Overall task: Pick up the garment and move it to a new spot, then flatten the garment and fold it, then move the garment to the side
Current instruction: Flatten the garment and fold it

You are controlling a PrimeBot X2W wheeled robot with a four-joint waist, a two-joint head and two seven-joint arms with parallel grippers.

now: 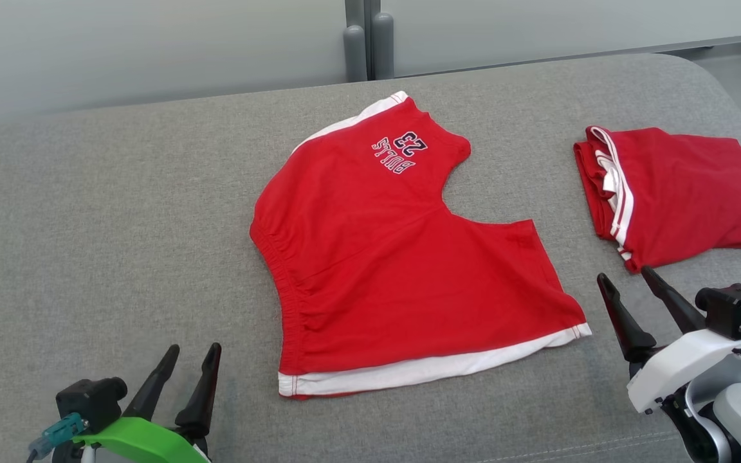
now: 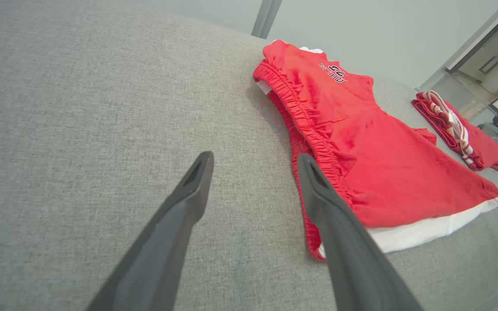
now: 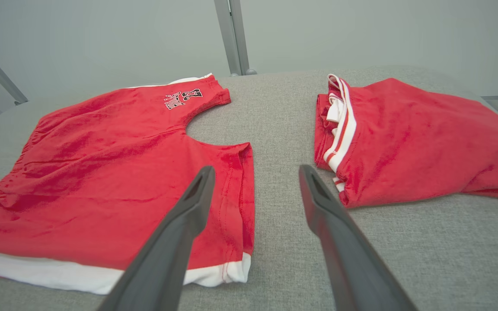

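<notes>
Two red garments on grey cushion (image 1: 107, 218). Mid-cushion: shorts (image 1: 402, 270), spread flat, elastic waistband toward robot's left, white hem along near edge, "BULLS 23" print on far leg. Off to the right: folded garment (image 1: 692, 193), white stripes showing, apart from shorts. Near shorts' waistband corner: left gripper (image 1: 195, 347), fingers apart, empty, over bare cushion. Between shorts and folded garment, at the near side: right gripper (image 1: 623, 273), fingers spread wide, nothing held.

The red shorts (image 1: 402, 257) carry "BULLS 23", upside down in the head view.
</notes>
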